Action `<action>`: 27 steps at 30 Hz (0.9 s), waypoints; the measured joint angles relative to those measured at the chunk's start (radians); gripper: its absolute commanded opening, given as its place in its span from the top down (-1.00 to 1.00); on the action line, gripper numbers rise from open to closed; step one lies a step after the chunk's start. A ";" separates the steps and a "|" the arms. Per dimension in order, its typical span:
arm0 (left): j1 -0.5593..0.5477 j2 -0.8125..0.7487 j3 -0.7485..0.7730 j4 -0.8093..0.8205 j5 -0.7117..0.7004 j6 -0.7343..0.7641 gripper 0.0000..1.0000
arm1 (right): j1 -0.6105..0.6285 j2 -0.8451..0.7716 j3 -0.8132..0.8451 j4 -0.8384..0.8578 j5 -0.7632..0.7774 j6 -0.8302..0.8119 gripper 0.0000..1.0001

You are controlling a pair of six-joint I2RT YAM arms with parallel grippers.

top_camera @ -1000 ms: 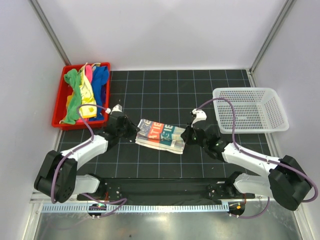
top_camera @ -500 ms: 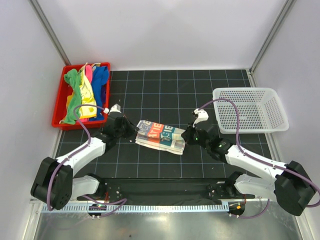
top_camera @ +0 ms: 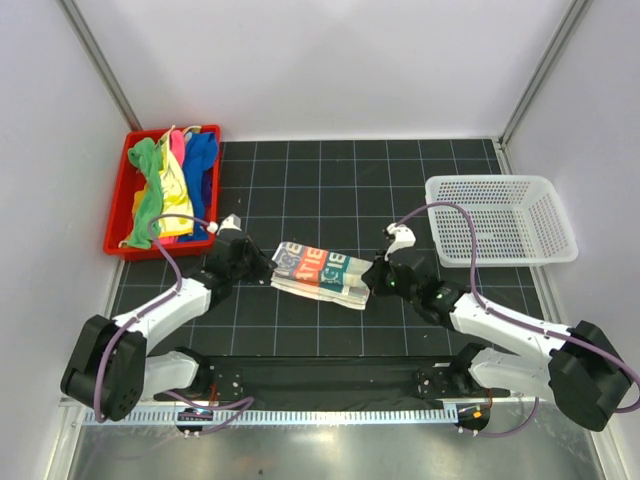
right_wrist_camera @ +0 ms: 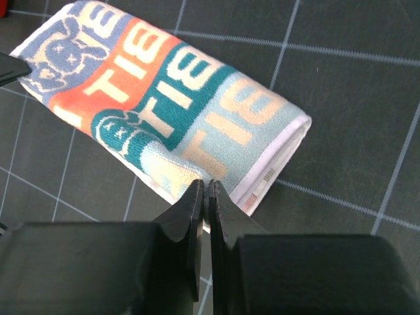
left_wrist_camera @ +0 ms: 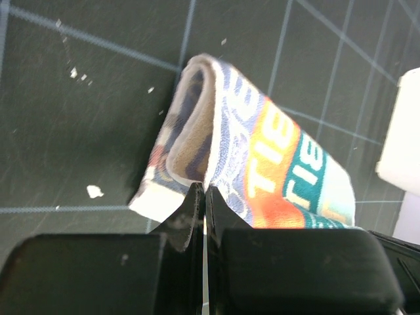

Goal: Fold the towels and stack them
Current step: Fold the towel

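A folded white towel (top_camera: 320, 275) printed with orange and teal lettering lies flat on the black gridded mat between my arms. My left gripper (top_camera: 262, 266) is shut, its tips at the towel's rolled left end (left_wrist_camera: 197, 118), where the layers part. The towel's edge is pinched between the left gripper (left_wrist_camera: 201, 188) jaws. My right gripper (top_camera: 368, 280) is shut too, tips at the towel's (right_wrist_camera: 170, 111) near long edge close to its right end. The right gripper (right_wrist_camera: 204, 184) pinches the towel's edge in its narrow gap. Several loose towels (top_camera: 170, 185), green, pink, yellow and blue, lie heaped at the back left.
The coloured towels fill a red plastic bin (top_camera: 115, 245) at the mat's far left corner. A white mesh basket (top_camera: 500, 220) stands at the far right. Grey walls close in the sides and back.
Both grippers have shifted slightly toward the near edge beside the towel. The towel has barely moved. Both stayed shut.
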 measured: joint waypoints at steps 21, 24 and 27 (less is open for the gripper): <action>0.000 0.027 -0.084 0.062 0.036 0.026 0.32 | 0.004 -0.074 -0.076 -0.032 -0.016 0.063 0.04; 0.000 -0.016 -0.058 0.034 0.040 0.042 0.33 | 0.004 -0.100 -0.048 -0.072 -0.013 0.072 0.17; -0.006 -0.035 -0.023 0.010 0.042 0.060 0.33 | 0.004 -0.092 -0.017 -0.091 -0.014 0.087 0.32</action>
